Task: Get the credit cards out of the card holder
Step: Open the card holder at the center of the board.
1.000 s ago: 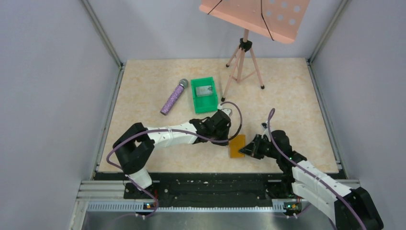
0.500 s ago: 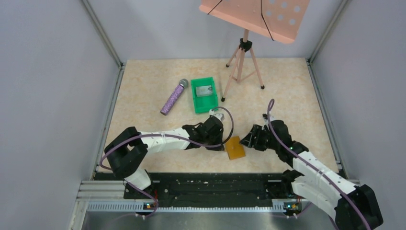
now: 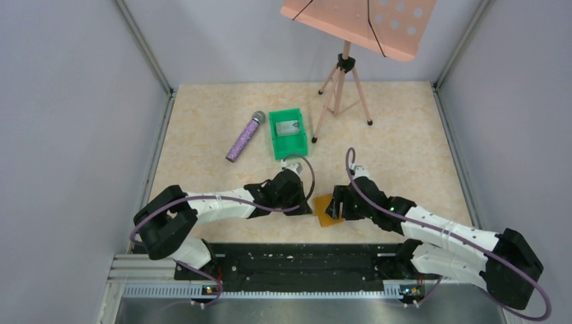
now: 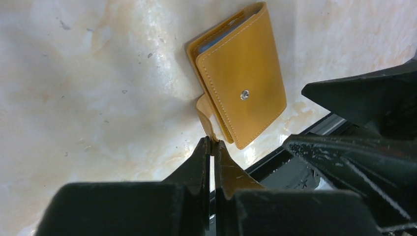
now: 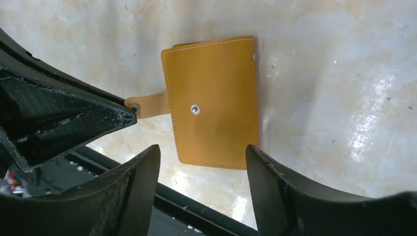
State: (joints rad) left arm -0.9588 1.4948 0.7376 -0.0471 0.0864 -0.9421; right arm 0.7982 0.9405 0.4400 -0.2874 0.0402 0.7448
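Near the front edge of the table [image 3: 405, 135], between the arms, the one tan card holder [image 3: 326, 209] lies folded shut. The left wrist view shows the left gripper [image 4: 211, 143] clenched on its clasp tab [image 4: 204, 110], and a blue-grey pocket edge [image 4: 216, 43] peeking out. The right wrist view shows the right gripper [image 5: 201, 150] released, jaws spread either side of the holder's end. Bare tabletop lies beyond. One grey card [image 3: 288, 126] sits in the green bin [image 3: 297, 144].

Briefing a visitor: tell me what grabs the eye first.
The tan card holder lies folded near the front edge of the table, the left gripper pinching its clasp tab while the right gripper hangs open above it. Behind stand a green bin, a purple microphone to its left, and a pink music stand.
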